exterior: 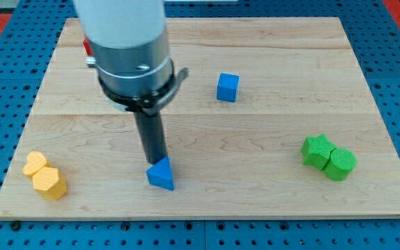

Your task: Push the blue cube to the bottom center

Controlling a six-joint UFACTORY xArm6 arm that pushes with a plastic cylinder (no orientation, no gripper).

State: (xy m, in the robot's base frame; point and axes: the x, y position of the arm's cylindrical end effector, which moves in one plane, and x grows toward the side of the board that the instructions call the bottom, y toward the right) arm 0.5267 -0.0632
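The task looks barely begun, if at all. The blue cube sits in the upper middle of the wooden worktop, a little toward the view's right of centre, upright and free of every other block. The bottom-centre stretch it must reach holds no cube.

There are no jaws on this arm, so nothing is wide, narrow or holding: the arm ends in a dark rod, and my tip stands low on the worktop, left of centre. From my tip the blue cube lies up and to the view's right, well apart, with bare wood between. What my tip meets instead is the blue triangular block, just below it and apparently touching or nearly so; I cannot tell which.

Other blocks stay out of the way. From my tip, the two yellow blocks lie far to the view's left near the bottom corner, touching each other. The two green blocks lie far to the view's right, also pressed together. A red block peeks out behind the arm's grey body near the view's top left, mostly hidden.

What remains, in my judgement, is everything: bring my tip round above the blue cube, then push it down the worktop toward the bottom edge, steering slightly left, past the blue triangular block
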